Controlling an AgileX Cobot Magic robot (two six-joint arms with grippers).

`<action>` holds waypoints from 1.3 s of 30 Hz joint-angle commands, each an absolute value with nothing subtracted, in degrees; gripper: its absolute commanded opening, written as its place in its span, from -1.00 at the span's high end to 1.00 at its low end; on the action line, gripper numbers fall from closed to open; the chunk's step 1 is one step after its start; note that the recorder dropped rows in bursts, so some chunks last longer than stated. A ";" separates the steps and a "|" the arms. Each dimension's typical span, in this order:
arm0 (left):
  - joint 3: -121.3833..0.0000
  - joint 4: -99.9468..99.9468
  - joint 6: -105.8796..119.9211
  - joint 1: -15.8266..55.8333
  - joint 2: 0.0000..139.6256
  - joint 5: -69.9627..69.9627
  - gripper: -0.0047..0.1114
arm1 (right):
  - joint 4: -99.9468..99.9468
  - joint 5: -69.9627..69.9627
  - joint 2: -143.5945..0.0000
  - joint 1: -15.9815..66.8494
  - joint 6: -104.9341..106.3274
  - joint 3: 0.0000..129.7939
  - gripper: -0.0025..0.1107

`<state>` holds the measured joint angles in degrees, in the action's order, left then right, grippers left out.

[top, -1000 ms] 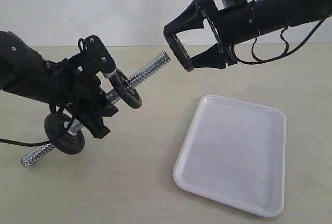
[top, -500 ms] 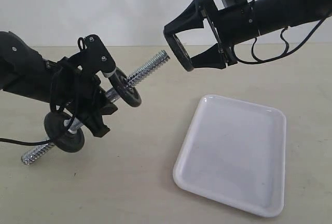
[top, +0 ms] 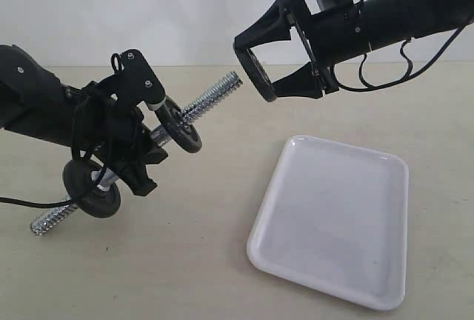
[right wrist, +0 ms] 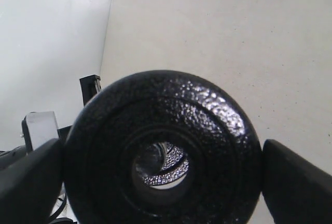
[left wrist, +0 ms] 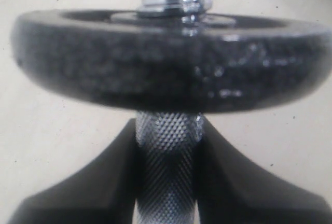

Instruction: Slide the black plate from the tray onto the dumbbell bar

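1. The right gripper clamps the plate by its rim, a finger on each side; the plate stands on edge in the air, off the tray and beyond its far corner.
2. The left gripper is clenched on the knurled middle of the bar, between the upper disc and the lower disc; the bar is tilted.
3. The bar's raised threaded end points at the plate, near it but apart; in the right wrist view the thread shows through the plate's hole.
4. The tray lies flat on the table.
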<state>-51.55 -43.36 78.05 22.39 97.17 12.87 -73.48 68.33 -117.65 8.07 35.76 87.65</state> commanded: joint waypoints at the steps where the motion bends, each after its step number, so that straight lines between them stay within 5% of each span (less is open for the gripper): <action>1: -53.39 -45.17 78.50 22.54 94.67 5.81 0.84 | -77.57 69.96 -116.46 8.02 35.88 88.39 0.96; 39: -53.39 -45.17 78.50 22.54 94.67 5.71 0.84 | -78.10 69.96 -116.46 15.27 34.63 88.39 0.96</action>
<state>-51.55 -43.24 78.37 22.39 97.17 12.74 -73.08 65.46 -117.65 13.61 34.83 87.65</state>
